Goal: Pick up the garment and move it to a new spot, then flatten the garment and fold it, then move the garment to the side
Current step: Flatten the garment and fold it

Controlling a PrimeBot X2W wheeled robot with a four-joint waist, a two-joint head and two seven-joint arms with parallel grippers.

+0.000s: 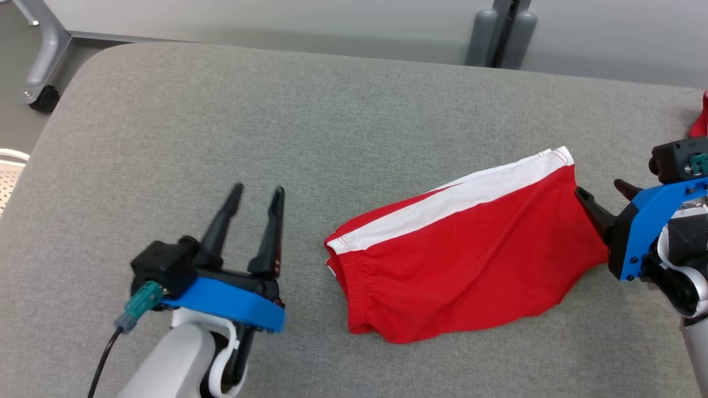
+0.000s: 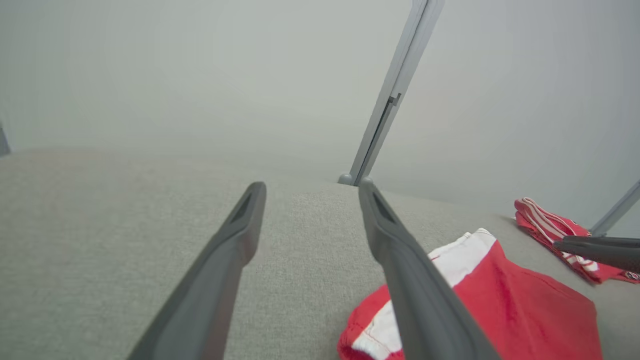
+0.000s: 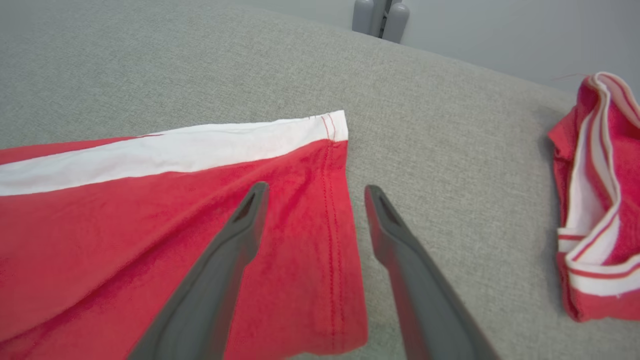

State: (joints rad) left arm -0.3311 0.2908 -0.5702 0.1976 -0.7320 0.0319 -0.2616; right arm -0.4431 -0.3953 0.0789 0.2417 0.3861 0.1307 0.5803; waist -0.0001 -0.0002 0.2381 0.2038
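The garment (image 1: 464, 249) is a pair of red shorts with a white side stripe, lying folded and fairly flat on the grey padded table (image 1: 276, 121), right of centre. My left gripper (image 1: 260, 190) stands open to the left of the garment's waistband, apart from it, with nothing between its fingers. In the left wrist view the garment (image 2: 505, 305) lies low at the right beside the open left gripper (image 2: 311, 186). My right gripper (image 1: 603, 190) is open at the garment's right hem. In the right wrist view the open right gripper (image 3: 314, 187) hovers over the hem edge (image 3: 330, 210), holding nothing.
A second red and white striped cloth (image 3: 600, 200) lies bunched at the table's far right, also seen as the striped cloth (image 2: 555, 235) in the left wrist view. A grey post (image 1: 500, 33) stands behind the table. A castor leg (image 1: 41, 66) is at the far left.
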